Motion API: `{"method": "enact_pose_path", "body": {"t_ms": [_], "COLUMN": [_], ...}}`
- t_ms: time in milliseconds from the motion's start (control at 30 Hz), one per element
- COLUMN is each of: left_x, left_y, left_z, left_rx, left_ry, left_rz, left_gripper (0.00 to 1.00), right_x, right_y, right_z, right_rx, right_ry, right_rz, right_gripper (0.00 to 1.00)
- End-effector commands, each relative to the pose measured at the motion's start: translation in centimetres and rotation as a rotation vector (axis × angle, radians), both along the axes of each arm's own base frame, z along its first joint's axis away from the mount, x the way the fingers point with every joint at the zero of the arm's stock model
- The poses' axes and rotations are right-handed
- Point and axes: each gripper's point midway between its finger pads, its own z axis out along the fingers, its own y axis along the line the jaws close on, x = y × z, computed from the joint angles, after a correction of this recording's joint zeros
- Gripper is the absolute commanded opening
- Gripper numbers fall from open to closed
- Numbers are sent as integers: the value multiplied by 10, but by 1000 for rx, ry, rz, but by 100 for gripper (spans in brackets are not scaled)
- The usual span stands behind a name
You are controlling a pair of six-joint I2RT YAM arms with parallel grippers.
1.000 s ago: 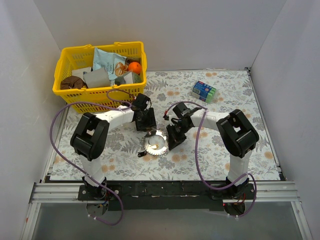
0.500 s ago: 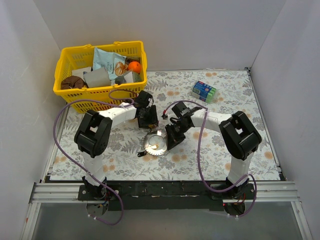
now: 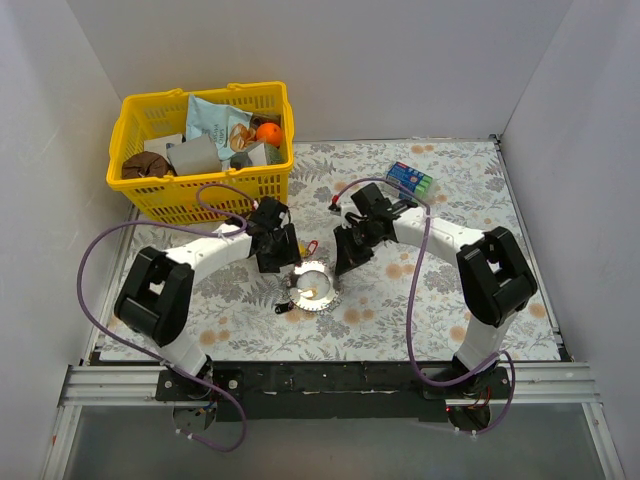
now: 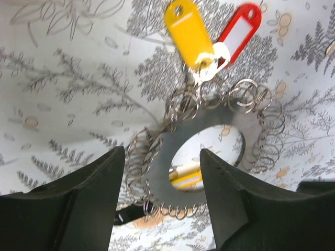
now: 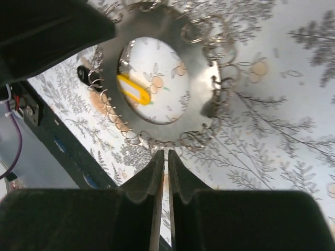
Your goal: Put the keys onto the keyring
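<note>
The keyring point(image 3: 326, 296) lies flat on the flowered cloth, a silvery disc-like hoop with small wire loops round its rim point(image 4: 209, 137) point(image 5: 193, 63). A yellow key point(image 3: 308, 293) point(image 5: 133, 94) lies inside its hole, and a dark key point(image 3: 283, 308) point(image 5: 84, 73) at its near-left rim. Beyond the rim lie a yellow-headed key point(image 4: 188, 31) and a red-headed key point(image 4: 238, 30) point(image 3: 313, 246). My left gripper point(image 3: 277, 255) point(image 4: 162, 151) hangs open over the ring, holding nothing. My right gripper point(image 3: 343, 266) point(image 5: 163, 153) is shut, its tips in the air above the ring's rim.
A yellow basket point(image 3: 135, 120) of assorted items stands at the back left, just behind the left arm. A blue-green packet point(image 3: 408, 182) lies at the back right. White walls close in the cloth on three sides.
The left gripper has moved left and to the front, closer over the ring's far-left rim, and the red key now shows. The right gripper has drawn up and back. The keyring has stayed put.
</note>
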Motion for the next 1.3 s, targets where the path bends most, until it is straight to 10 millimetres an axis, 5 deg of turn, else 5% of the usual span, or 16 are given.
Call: {"method": "enact_pose_path", "body": {"t_ms": [0,500,1267], "left_x": [-11,-47,-17], "left_y": [8,2,-6], "left_z": [12,-13,-6], "left_rx": [-26,-137,-99], "left_ry": [-28,81,22], "left_rz": [53,96,41], "left_gripper": [59,59,54], "right_x": [23,40,-12], "right_y": [-11,-14,-17], "right_z": [-3,-43,-59], "right_rx": [-30,-98,-79], "right_ry": [-31,-2,104], "right_rz": [-50,-102,-41], "right_gripper": [15,15,15]}}
